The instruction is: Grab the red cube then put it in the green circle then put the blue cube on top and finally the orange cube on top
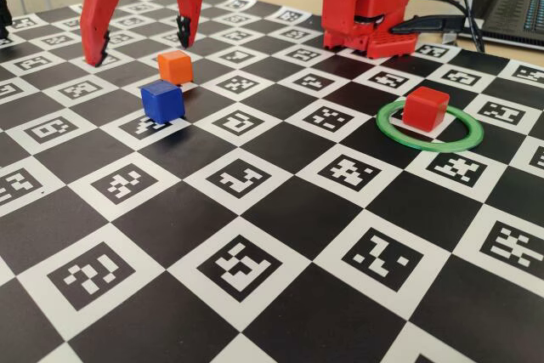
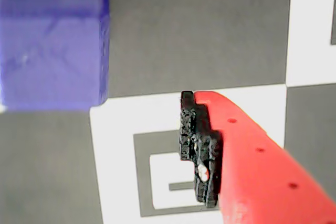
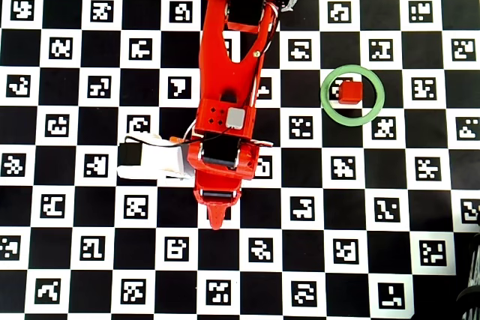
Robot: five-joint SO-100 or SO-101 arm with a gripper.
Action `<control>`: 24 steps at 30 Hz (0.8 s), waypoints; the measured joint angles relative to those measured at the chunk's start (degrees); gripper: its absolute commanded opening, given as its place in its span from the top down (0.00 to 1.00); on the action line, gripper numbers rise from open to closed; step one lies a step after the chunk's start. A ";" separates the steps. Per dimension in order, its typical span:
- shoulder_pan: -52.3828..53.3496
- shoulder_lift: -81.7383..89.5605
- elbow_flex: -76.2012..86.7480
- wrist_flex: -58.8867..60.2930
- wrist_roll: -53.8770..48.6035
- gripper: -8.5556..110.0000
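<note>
red cube point(image 1: 426, 107) is already inside the green ring point(image 1: 450, 144), sitting toward the ring's far-left side in the fixed view, flat on the bench point(image 1: 280, 235). so step in hand, as i read it, is the blue cube point(image 1: 161, 100).

end effector point(image 1: 141, 30) is spread wide and empty — two fingertips still well above the board, one left of the orange cube point(image 1: 174, 66), one right of it and behind. blue cube sits just in front of and slightly left of the orange one in the fixed view, close but not touching as far as i can tell.

wrist view: blue cube fills the top-left corner, blurred; only one finger point(image 2: 202, 148) with its black pad shows at lower right. the cube is not between the fingers there — it is off to the side. overhead view is no help, the arm point(image 3: 232, 95) covers both cubes.

how i'd do it:
- shift the end effector toward the blue cube until it is centred between the fingers; right now the spread looks centred nearer the orange one.
- come down square to two opposite faces, not on a corner.
- watch the far finger — orange cube is the neighbour, easy to nudge or pinch both.
- close only once both pads flank the blue faces, low on the cube.
- lift straight up before swinging to the ring, so the orange cube stays put.
- red cube is off-centre in the ring; aim the placement at the cube top, not the ring centre.
</note>
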 measured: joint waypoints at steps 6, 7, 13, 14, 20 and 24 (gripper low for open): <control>0.00 -0.70 4.13 -5.10 1.05 0.50; 0.00 -0.70 4.66 -5.54 0.88 0.50; -0.09 -2.55 5.89 -9.32 1.76 0.51; -0.26 -3.08 5.98 -9.67 1.76 0.51; -0.70 -5.10 5.98 -11.51 1.76 0.51; -0.79 -5.63 5.98 -11.95 1.76 0.51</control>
